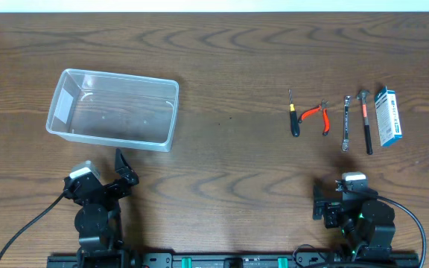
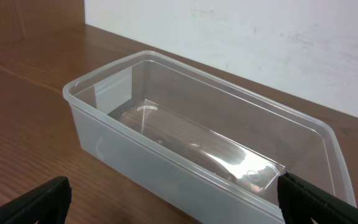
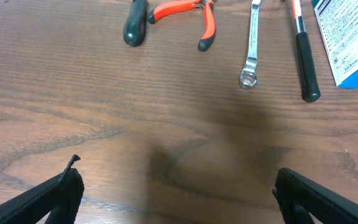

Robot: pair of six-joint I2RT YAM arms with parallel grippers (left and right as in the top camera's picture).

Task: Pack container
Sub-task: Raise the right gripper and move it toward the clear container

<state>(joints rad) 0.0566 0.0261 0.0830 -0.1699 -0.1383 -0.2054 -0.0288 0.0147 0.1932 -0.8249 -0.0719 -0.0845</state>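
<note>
The clear, empty plastic container (image 1: 110,136) with a white label on its left end lies at the left of the wooden table. In the left wrist view its near long wall (image 2: 166,162) fills the middle. My left gripper (image 1: 125,173) is open and empty just in front of it, as the left wrist view (image 2: 173,202) also shows. My right gripper (image 1: 334,201) is open and empty at the front right, over bare wood in the right wrist view (image 3: 179,193).
A row of items lies at the right: a black-handled screwdriver (image 1: 294,119) (image 3: 134,25), orange pliers (image 1: 317,115) (image 3: 185,11), a wrench (image 1: 345,123) (image 3: 250,43), a hammer (image 1: 366,123) (image 3: 304,56) and a blue-white box (image 1: 389,115) (image 3: 347,37).
</note>
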